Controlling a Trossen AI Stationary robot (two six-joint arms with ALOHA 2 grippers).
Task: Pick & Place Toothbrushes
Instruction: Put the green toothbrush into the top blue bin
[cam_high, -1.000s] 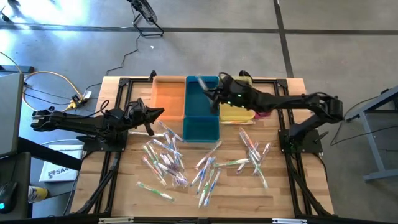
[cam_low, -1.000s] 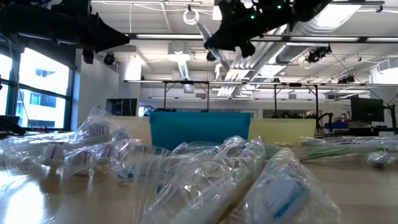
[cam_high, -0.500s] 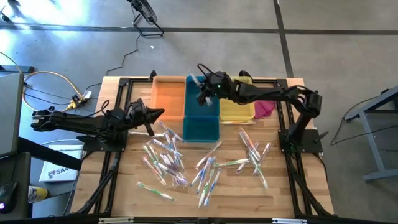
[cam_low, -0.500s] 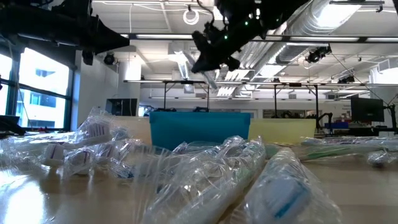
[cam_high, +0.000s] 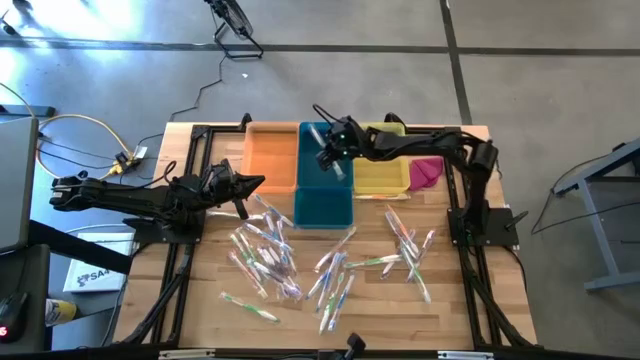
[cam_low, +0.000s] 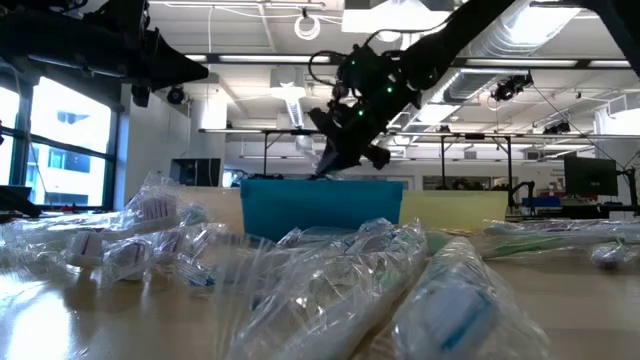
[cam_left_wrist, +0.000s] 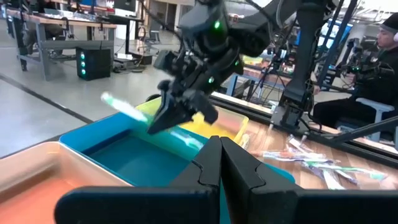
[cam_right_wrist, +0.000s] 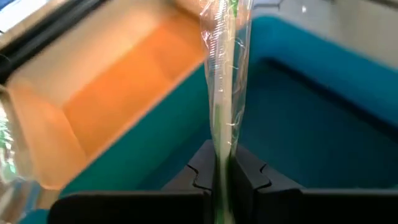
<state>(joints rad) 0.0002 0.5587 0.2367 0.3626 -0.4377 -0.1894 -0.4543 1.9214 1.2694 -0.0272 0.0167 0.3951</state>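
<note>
My right gripper (cam_high: 334, 152) hangs over the far half of the blue bin (cam_high: 325, 205), shut on a clear-wrapped toothbrush with a green handle (cam_right_wrist: 222, 74). In the low view it (cam_low: 327, 166) stands just above the bin's rim. Many more wrapped toothbrushes (cam_high: 268, 250) lie flat on the wooden table nearer the front, in loose heaps. My left gripper (cam_high: 258, 182) is shut on nothing, level above the table left of the blue bin. My right gripper pinches the wrapped toothbrush partway along its length (cam_right_wrist: 220, 148) between its two fingers. The fingers slant down from the table's right side. The brush sticks out beyond the fingertips (cam_left_wrist: 124, 107), tilted, lifted clear above the blue bin's floor.
An orange bin (cam_high: 270, 155) stands left of the blue one and a yellow bin (cam_high: 380, 178) right of it. A pink cloth (cam_high: 427, 170) lies beside the yellow bin. More toothbrush heaps lie at mid-front (cam_high: 335, 275) and right (cam_high: 407, 245).
My right gripper has come down toward the blue bin and a little toward the table's left, tipping its fingers downward and rolling, still shut on the toothbrush. The brush has gone from high above the bin to just over its rim.
</note>
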